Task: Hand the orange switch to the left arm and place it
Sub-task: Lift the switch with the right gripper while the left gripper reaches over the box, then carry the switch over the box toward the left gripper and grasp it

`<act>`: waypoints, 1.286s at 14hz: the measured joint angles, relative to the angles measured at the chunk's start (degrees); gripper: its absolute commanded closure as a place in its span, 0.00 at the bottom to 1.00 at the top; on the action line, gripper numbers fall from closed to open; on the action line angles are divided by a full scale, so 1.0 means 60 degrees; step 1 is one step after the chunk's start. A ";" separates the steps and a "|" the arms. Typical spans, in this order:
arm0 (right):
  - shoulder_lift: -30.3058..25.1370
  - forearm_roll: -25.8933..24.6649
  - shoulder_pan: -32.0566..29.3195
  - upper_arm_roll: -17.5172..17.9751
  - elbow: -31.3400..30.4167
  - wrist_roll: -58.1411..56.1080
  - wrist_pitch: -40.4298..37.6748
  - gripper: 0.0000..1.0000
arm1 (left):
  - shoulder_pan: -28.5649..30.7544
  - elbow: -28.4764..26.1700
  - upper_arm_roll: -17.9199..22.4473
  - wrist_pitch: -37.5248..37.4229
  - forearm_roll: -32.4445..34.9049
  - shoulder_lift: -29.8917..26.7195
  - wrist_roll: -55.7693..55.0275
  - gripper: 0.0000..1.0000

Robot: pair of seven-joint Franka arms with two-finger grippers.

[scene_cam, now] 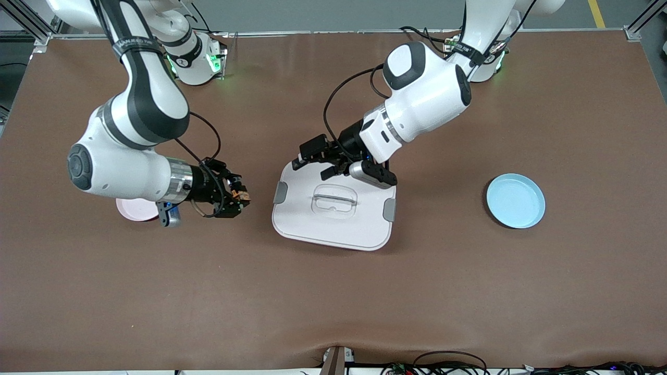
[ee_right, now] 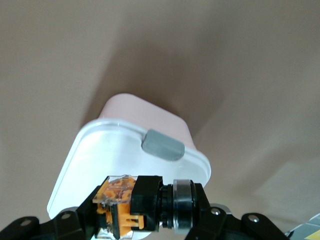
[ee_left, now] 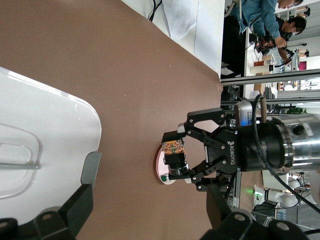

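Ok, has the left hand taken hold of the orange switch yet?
No. The orange switch sits clamped in the right hand, while the left hand hovers over the box rim with nothing in it.

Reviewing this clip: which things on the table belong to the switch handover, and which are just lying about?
In the job:
- orange switch, clamped in the right gripper above the table near the box
- left gripper, open, over the box's edge
- box, mid-table, the obstacle

Lying about:
- pink plate, under the right arm
- blue plate, toward the left arm's end
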 measured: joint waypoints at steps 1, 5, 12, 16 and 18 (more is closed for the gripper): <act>0.0002 0.0237 0.0105 0.0000 0.0028 0.0195 0.0005 1.00 | -0.0003 -0.0056 -0.0029 -0.0074 0.0000 -0.0001 0.0000 0.00; 0.0013 0.0612 0.0450 -0.0003 0.0224 0.0747 0.0024 1.00 | -0.0010 -0.0239 -0.0079 -0.0384 0.0000 -0.0013 0.0000 0.00; 0.0017 0.0614 0.1146 -0.0005 0.0399 0.1575 0.0296 1.00 | -0.0023 -0.0322 -0.0092 -0.0437 0.0000 -0.0010 0.0000 0.00; 0.0017 0.0615 0.1636 -0.0002 0.0475 0.2153 0.1012 1.00 | -0.0023 -0.0399 -0.0092 -0.0438 -0.0008 0.0032 0.0000 0.00; 0.0018 0.0615 0.1802 -0.0004 0.0485 0.2288 0.1268 1.00 | -0.0023 -0.0401 -0.0092 -0.0438 -0.0091 0.0114 0.0000 0.00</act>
